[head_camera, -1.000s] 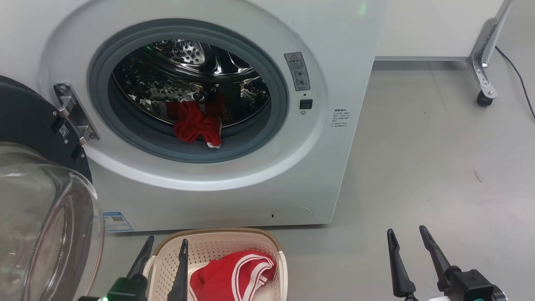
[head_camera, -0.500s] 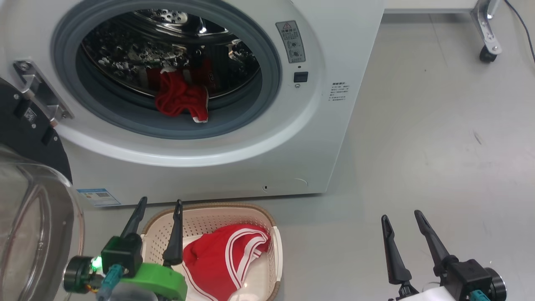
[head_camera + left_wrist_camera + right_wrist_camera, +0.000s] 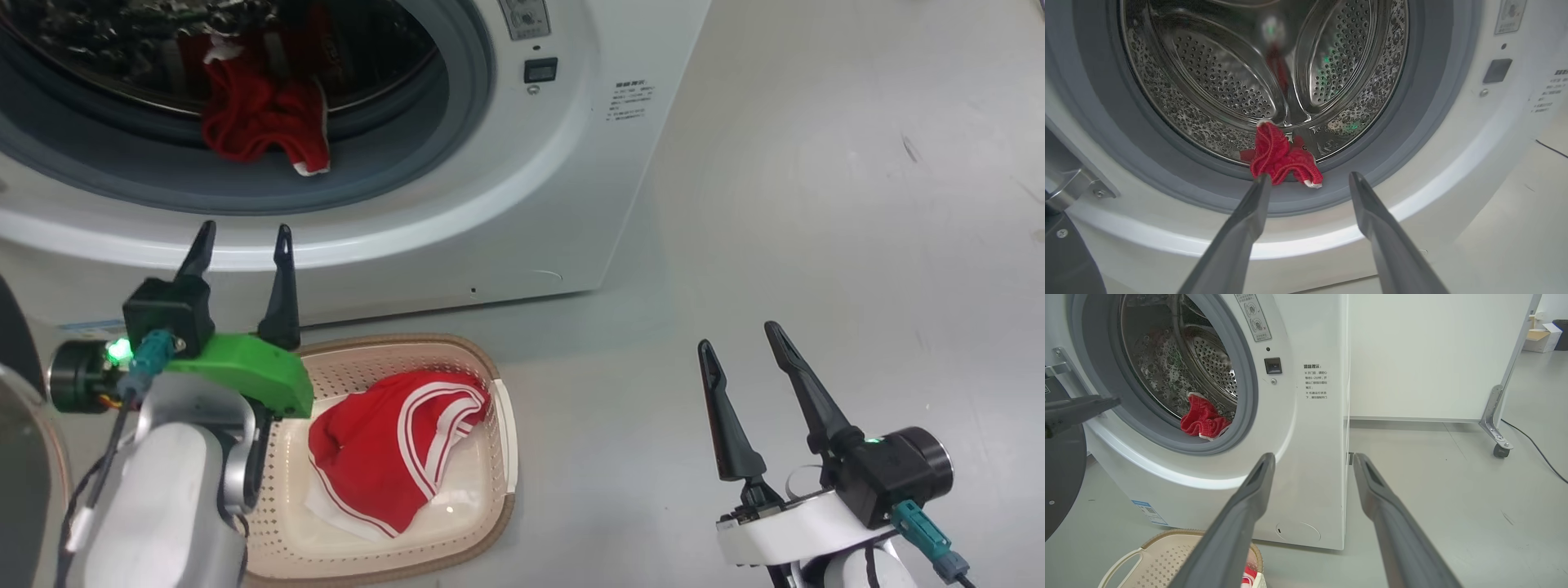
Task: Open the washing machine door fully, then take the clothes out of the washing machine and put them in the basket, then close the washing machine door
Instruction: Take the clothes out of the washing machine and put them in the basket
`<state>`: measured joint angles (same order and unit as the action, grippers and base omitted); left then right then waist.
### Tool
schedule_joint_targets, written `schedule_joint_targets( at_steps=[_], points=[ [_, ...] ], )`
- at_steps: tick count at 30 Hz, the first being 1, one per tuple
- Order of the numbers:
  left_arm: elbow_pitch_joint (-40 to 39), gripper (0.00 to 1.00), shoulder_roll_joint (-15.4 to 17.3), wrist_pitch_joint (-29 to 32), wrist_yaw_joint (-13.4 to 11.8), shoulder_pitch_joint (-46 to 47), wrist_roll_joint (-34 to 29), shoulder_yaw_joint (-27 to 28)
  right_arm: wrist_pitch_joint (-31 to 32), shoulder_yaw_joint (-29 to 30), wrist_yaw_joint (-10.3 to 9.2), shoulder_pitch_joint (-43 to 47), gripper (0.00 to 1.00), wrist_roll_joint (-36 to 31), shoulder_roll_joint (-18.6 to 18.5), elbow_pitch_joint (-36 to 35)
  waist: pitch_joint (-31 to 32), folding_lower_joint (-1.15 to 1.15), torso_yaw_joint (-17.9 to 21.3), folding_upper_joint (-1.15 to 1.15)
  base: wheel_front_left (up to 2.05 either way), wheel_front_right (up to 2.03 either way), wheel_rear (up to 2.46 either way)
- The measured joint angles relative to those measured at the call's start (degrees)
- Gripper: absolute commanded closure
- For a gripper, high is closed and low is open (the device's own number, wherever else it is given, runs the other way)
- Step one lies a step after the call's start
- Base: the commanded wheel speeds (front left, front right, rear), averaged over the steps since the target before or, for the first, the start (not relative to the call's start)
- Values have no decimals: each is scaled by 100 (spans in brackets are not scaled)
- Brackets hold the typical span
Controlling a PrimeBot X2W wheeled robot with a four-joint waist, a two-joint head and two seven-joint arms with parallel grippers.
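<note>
Although one bright red fabric garment with white stripes (image 3: 392,457) already lies crumpled in the small cream perforated plastic basket with a brown woven-look rim (image 3: 384,371), the job looks only about half done.

The large round door with a glossy black rim and bulging glass centre (image 3: 1063,477) hangs swung wide at 9 o'clock of the big white front-loading washing machine (image 3: 531,204), so the opening step seems complete. A second bunched red garment with a white-trimmed edge (image 3: 1280,159) sits at 6 o'clock of the perforated steel drum (image 3: 1229,81), spilling onto the grey rubber seal (image 3: 1167,179). The basket stands on the grey floor (image 3: 816,245) at 6 o'clock of the machine's front, just beside it.

The left claw (image 3: 245,229) is released, its dark fingers spread and empty. It is raised near the basket's 10 o'clock corner and aimed at the drum, short of the opening. The right claw (image 3: 737,335) is likewise released and empty, hovering over bare floor well out at 3 o'clock of the basket.

What is left, as I judge it, is to lift that second garment into the basket and then shut the door.
</note>
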<state>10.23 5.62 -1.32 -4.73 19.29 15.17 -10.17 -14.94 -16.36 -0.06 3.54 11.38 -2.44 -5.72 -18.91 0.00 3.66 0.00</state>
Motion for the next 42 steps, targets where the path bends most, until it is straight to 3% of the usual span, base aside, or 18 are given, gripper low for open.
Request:
schedule_joint_targets(
  at_steps=[5, 19, 35, 42],
  points=[
    [289, 0, 227, 439, 210, 612, 89, 13, 0, -111, -3, -272, 0, 120, -3, -8, -341, 0, 250, 0, 0, 0, 0],
    [1000, 0, 811, 1771, 448, 1866, 389, 338, 0, -408, -92, -801, 0, 677, -11, 38, -1081, 1, 869, 0, 0, 0, 0],
    [1539, 0, 1481, 3029, 512, 3092, 423, 523, 0, -739, -263, -1183, 0, 1083, -11, 109, -1511, 1, 1427, 0, 0, 0, 0],
    [1895, 0, 1564, 3412, 497, 3251, 420, 580, 0, -759, -321, -1251, 0, 1139, -11, 138, -1597, 1, 1557, 0, 0, 0, 0]
  ],
)
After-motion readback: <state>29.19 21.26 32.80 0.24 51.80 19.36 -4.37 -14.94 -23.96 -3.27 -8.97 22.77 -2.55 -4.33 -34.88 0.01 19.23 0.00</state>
